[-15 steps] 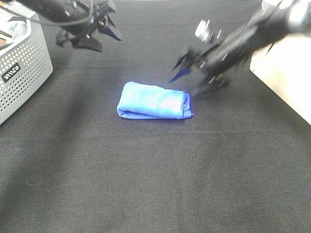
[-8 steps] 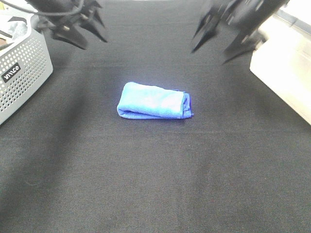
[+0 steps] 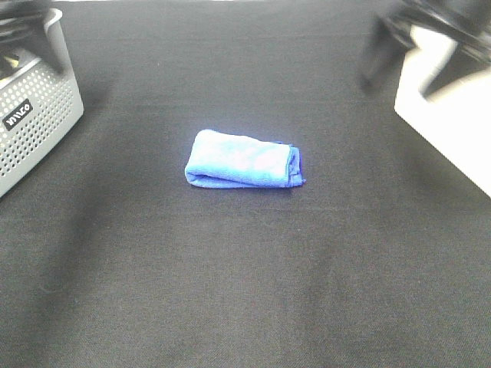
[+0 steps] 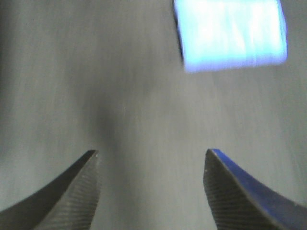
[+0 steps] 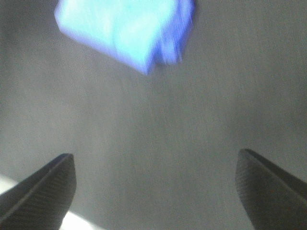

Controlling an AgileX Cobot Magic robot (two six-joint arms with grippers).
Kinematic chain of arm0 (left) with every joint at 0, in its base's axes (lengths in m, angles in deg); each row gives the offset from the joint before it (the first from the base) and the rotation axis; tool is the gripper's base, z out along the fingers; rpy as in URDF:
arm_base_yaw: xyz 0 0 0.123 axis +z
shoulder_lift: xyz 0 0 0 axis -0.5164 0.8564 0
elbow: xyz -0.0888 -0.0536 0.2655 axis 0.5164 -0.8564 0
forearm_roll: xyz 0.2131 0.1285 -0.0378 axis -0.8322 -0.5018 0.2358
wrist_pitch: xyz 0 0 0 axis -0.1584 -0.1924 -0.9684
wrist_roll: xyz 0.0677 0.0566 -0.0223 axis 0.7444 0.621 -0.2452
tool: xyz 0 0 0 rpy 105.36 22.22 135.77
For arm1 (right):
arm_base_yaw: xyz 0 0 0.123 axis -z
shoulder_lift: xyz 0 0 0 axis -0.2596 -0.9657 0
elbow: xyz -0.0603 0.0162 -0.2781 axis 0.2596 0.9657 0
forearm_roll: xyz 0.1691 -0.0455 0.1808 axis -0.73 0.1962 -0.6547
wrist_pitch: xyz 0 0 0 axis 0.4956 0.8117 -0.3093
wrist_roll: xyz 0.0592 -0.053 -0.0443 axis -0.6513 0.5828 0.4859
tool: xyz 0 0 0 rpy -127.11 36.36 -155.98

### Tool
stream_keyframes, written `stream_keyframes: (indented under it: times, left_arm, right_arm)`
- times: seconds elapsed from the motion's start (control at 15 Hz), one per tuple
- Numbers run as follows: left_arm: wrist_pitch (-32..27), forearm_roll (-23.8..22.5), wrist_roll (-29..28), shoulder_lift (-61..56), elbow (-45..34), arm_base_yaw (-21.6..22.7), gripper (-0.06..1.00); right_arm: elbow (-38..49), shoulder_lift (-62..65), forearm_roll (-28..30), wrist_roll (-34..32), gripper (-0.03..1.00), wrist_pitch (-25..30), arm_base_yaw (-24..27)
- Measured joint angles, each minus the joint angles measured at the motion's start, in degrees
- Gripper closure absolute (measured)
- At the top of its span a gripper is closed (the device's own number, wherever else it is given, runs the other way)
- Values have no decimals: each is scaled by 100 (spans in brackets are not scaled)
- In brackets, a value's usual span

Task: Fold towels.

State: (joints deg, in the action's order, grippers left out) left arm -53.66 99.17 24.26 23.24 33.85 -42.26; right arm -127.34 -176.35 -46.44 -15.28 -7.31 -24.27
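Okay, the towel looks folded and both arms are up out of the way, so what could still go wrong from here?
The blue towel is a loose roll with its hemmed ends stacked at one side, so it may spring open. Both open grippers, left and right, hold nothing, so nothing pins it. The grey basket stands close to the left arm's path.

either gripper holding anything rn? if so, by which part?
Nothing held. The left gripper and right gripper are both open with nothing between the fingers. The folded blue towel lies on the table, clear of both.

A black label with white letters, seemingly "MIYCO", sits on the perforated grey basket (image 3: 38,115) wall
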Motion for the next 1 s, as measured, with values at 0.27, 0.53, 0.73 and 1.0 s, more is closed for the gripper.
stream_keyframes:
  times: [0.27,0.53,0.73,1.0]
  left_arm:
    - [-11,-11,0,-2103,-1621,0,35]
    - [-23,-17,0,-4114,-3094,0,35]
    - [-34,-17,0,-5512,-3862,0,35]
    - [-40,-29,183,-6870,-4492,0,35]
  right_arm:
    - [1776,1702,115,0,12,-367,0]
    - [3432,3655,309,0,12,-584,0]
    - [4349,5220,561,0,12,-584,0]
    - [4870,7053,1157,-103,12,-556,0]
